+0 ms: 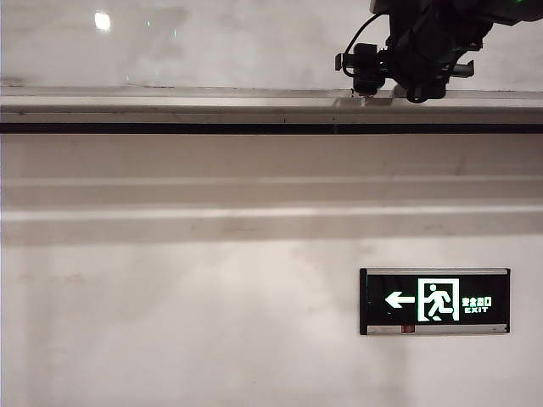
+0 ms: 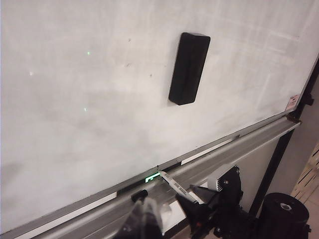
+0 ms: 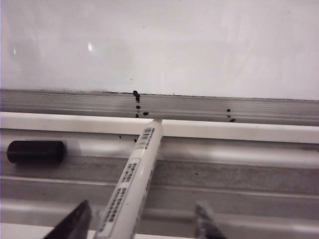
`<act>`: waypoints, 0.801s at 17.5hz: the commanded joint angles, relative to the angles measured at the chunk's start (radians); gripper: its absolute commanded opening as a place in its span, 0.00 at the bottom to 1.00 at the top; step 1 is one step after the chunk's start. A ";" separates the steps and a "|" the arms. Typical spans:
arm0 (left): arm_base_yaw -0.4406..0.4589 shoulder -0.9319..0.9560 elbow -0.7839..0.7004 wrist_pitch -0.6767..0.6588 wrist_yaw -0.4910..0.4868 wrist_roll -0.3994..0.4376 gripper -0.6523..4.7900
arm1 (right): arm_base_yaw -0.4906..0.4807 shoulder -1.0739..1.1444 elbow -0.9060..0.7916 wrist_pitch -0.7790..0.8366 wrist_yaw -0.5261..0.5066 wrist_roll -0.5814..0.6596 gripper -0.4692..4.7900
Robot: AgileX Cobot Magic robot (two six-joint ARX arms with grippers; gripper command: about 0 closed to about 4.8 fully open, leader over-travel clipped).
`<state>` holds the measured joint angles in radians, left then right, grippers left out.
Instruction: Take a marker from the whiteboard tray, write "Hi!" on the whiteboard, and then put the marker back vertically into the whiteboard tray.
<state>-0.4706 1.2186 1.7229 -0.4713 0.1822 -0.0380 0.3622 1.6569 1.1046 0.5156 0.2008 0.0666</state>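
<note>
The marker (image 3: 133,184) is a white barrel with black print and no cap on it. It slants across the whiteboard tray (image 3: 239,169), tip against the white rail under the whiteboard (image 3: 199,45). My right gripper (image 3: 139,225) is open around the barrel's rear end, with a clear gap to one finger (image 3: 205,224). In the exterior view that gripper (image 1: 373,85) hangs at the tray (image 1: 170,110). In the left wrist view the marker (image 2: 174,185) lies in the tray (image 2: 239,149) ahead of the right gripper (image 2: 195,201). My left gripper (image 2: 144,221) is a dark blur low beside the tray.
A black cap (image 3: 36,151) lies loose in the tray beside the marker, and shows as the cap (image 2: 139,195) in the left wrist view. A black eraser (image 2: 189,68) sticks to the whiteboard (image 2: 99,99). Ink specks (image 3: 137,102) mark the board's lower frame. A green exit sign (image 1: 434,301) hangs below.
</note>
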 commanded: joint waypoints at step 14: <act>-0.002 -0.016 0.007 0.008 0.005 0.001 0.11 | 0.002 -0.142 0.008 -0.154 0.002 0.000 0.10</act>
<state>-0.4706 1.2098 1.7229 -0.4713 0.1822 -0.0383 0.3626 1.5547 1.1046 0.3851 0.2047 0.0639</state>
